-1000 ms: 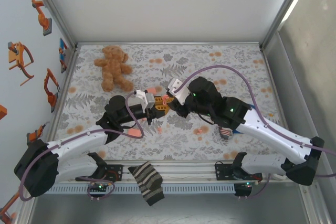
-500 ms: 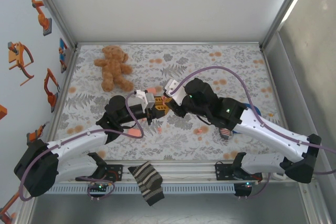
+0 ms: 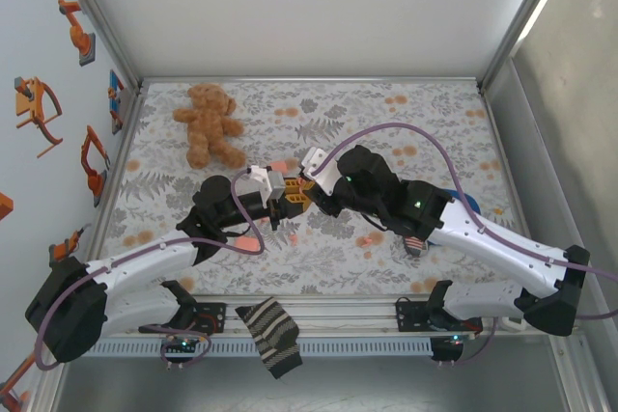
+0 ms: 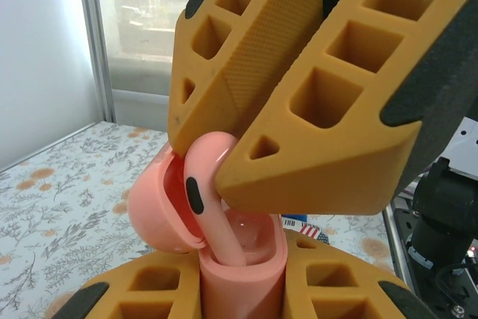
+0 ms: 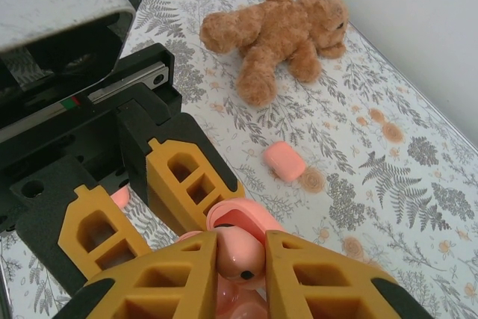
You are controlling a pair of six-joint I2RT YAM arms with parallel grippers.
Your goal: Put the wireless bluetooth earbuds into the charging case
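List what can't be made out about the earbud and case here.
Stem tip of the earbud: left wrist view, sunk inside the charging case; seating unclear.
Case base: left wrist view, cut off by the bottom edge.
Both, top view: too small, mostly covered by the right gripper.

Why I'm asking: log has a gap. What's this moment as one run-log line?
left tool: shut on charging case, lid open | right tool: shut on earbud | earbud: stem in case well, head above rim
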